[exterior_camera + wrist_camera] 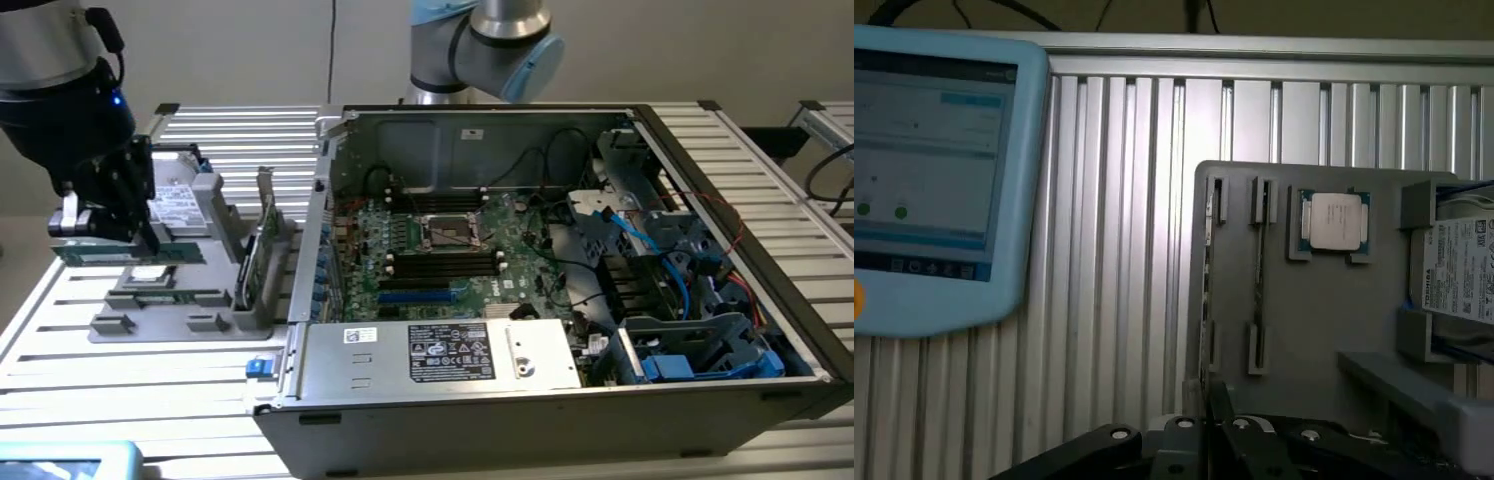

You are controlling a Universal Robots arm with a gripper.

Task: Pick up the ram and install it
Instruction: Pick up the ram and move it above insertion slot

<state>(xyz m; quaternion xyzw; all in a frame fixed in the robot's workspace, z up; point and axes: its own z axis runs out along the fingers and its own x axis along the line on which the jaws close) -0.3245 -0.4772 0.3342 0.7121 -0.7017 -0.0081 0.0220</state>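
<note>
The exterior view looks down slantwise from well back over the counter (120, 400), the open computer case (534, 430) and the grey parts holder (147, 325). The wrist view, just behind the gripper (1209, 405), faces straight down close above that holder, which both views share.

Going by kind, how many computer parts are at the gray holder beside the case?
Ram sticks: 2, the held ram in the gripper and a spare ram
Processor: 1
Hard drive: 1
Expansion card: 1
Total: 5
</note>
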